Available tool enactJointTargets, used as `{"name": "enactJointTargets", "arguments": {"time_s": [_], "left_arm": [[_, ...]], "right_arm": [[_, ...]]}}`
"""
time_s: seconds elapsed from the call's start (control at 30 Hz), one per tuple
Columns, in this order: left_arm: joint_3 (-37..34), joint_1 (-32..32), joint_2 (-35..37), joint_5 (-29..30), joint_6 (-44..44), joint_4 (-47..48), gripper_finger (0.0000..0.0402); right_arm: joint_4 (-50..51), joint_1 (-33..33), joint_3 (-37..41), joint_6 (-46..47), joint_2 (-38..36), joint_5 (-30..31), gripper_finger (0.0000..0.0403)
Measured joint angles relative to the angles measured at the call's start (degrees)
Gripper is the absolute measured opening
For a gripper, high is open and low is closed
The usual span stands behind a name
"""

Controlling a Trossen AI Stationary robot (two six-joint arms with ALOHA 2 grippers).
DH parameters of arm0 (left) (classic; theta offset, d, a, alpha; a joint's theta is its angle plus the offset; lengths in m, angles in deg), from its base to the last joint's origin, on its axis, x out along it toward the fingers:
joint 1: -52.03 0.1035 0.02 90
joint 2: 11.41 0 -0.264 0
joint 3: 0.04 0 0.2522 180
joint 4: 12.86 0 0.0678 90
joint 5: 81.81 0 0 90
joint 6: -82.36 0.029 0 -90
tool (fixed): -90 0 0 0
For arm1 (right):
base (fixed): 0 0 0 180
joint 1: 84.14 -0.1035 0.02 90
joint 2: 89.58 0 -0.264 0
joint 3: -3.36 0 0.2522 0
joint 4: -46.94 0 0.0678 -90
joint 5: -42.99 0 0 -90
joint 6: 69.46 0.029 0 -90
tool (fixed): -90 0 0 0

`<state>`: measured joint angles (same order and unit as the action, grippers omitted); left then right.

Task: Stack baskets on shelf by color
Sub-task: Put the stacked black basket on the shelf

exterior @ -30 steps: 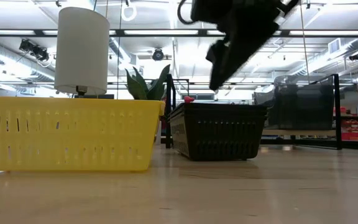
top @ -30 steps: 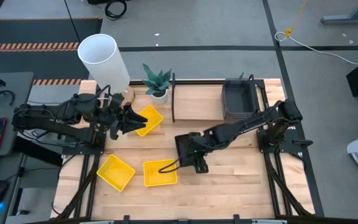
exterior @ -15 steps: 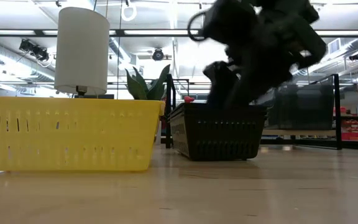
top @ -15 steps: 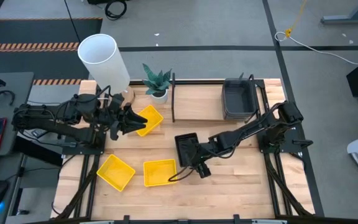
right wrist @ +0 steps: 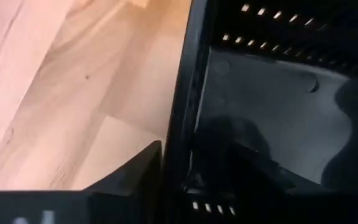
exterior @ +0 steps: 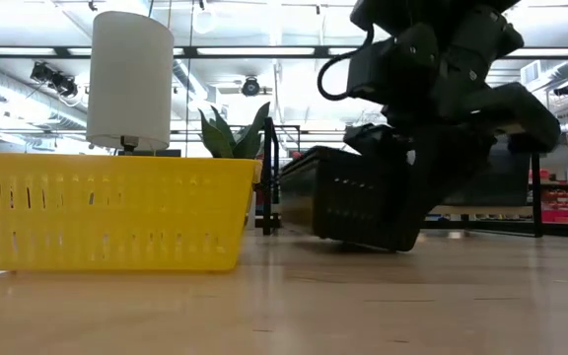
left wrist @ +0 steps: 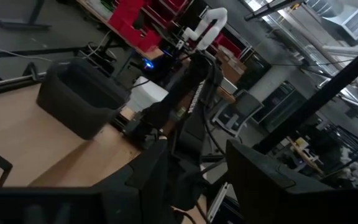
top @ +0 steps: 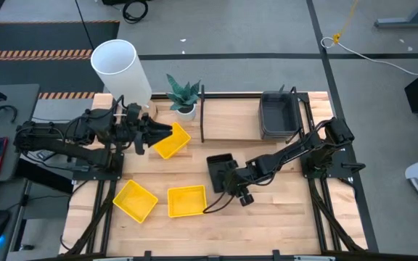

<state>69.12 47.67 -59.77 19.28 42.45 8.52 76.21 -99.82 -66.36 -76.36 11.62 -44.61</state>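
My left gripper is above the left end of a yellow basket, which lies flat near the table's far left. My right gripper straddles the near wall of a black perforated basket at mid-table; in the low view the black basket sits tilted. Two more yellow baskets rest flat near the near edge. Smoky-grey baskets sit stacked on the shelf's board at its right end, inside the shelf's black rod frame. My left gripper hovers above the yellow basket at its left end, coming level from the table's left. The basket lies flat. The wrist view shows no yellow between the fingers. My right gripper has one finger inside the black basket and one finger outside, with the wall's rim between them. The fingers slant down from the right and near side. The basket is tipped, with its far part low by the table.
A tall white cylinder and a small potted plant stand at the far left, next to the shelf's left post. The shelf's board is bare left of the grey baskets. Black arm rails run along both table sides.
My right gripper came down from above onto the black basket, took hold of its wall and tipped it, drawing it slightly to the right. My left gripper shifted a little toward the far edge, and the yellow basket under it stayed as it was.
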Motion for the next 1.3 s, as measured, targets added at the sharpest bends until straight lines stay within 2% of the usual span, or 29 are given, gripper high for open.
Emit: {"name": "enactJointTargets", "arguments": {"time_s": [0.27, 0.47, 0.73, 0.9, 1.1, 1.3], "left_arm": [[0.0, 0.0, 0.0, -0.6, -1.8, -0.3, 0.0172], [0.0, 0.0, 0.0, -1.0, -1.4, -0.3, 0.0172], [0.0, 0.0, 0.0, -1.5, -0.2, 2.2, 0.0172], [0.0, 0.0, 0.0, -5.0, -1.2, 2.6, 0.0172], [0.0, 0.0, 0.0, -5.3, -1.0, 1.8, 0.0172], [0.0, 0.0, 0.0, -5.3, -1.0, 1.8, 0.0172]], "right_arm": [[2.6, 0.0, -0.1, 5.4, -0.4, -0.5, 0.0094], [8.6, 0.2, -3.8, 5.7, -2.4, -1.8, 0.0017], [19.7, 0.8, -12.0, 8.1, -4.7, -2.6, 0.0025], [31.3, 1.7, -18.8, 10.0, -5.8, 0.5, 0.0014], [40.7, 6.8, -23.2, 11.9, -6.3, 5.6, 0.0016], [42.5, 12.5, -24.0, 12.2, -6.7, 6.9, 0.0015]]}}
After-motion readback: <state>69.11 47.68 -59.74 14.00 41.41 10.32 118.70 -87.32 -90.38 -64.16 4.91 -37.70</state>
